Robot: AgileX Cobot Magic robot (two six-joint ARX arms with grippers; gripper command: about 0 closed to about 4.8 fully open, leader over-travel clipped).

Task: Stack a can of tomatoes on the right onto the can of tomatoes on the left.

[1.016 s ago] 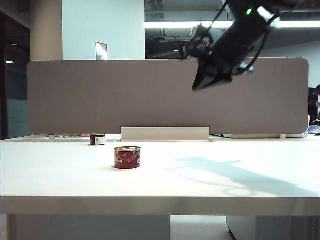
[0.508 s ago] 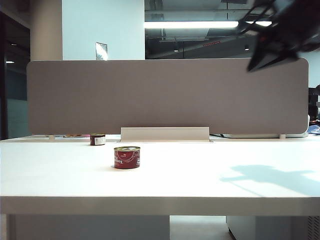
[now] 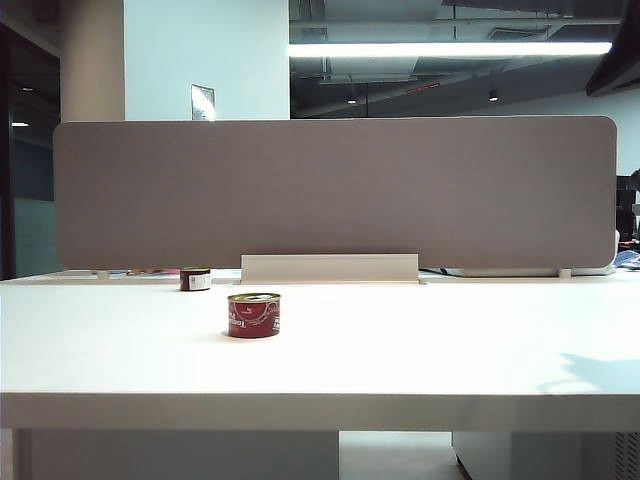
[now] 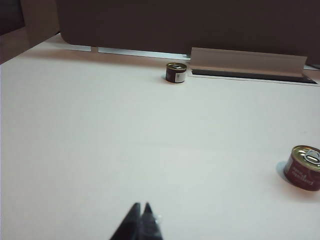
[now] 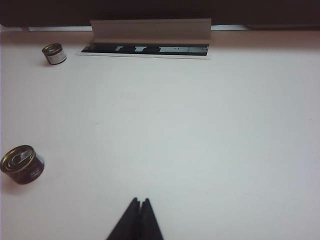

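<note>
Red can (image 3: pixel 254 314) stands upright, lid up, on the table (image 3: pixel 400 350). Right gripper (image 5: pixel 138 202) has swung out toward two o'clock, fingers closed, empty; left gripper (image 4: pixel 140 206) closed too.

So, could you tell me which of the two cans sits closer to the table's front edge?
The red can, standing out in the open; the dark can stands far back by the divider.
</note>
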